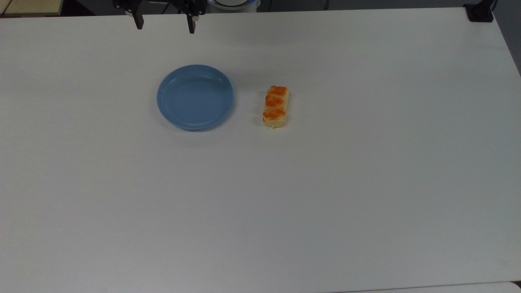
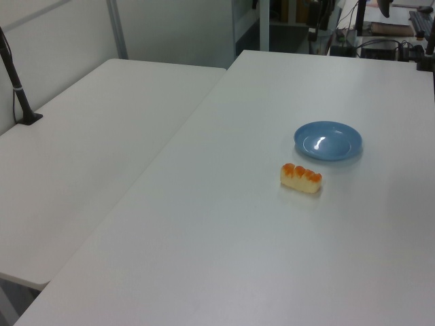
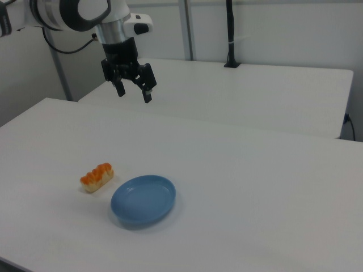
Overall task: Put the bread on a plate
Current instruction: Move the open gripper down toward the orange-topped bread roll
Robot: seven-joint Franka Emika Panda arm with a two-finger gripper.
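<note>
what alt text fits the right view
A bread lies on a white table just beside an empty blue plate, on the right view's left of it and not touching it. The gripper hangs in the air above and behind them, jaws open, holding nothing.

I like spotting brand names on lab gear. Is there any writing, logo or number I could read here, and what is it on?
None: no readable text.
The bread, the plate, the table and the open gripper bear no lettering, label or number that I can see.
</note>
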